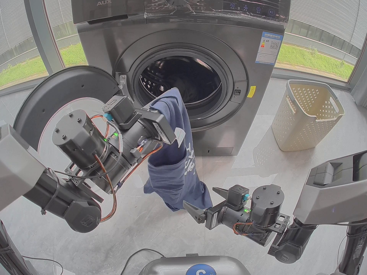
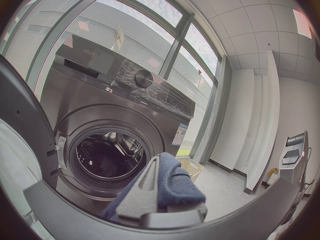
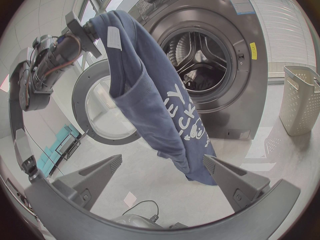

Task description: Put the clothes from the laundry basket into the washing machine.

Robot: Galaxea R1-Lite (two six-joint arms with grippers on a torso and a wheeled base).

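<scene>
I'm holding the navy printed T-shirt [image 1: 172, 165] high in clenched left jaws to clear the rim of the grey washing machine [image 1: 244, 134], right jaws released.

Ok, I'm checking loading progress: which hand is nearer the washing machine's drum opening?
Left. The left hand holds the blue shirt up just in front of the drum opening; the right hand sits open, lower and farther back, beside the shirt's hem.

We list left arm [image 1: 78, 144] and right arm [image 1: 267, 207]: dark grey cylindrical joints, orange cables, green lights; right hand [image 1: 199, 196] black.
</scene>
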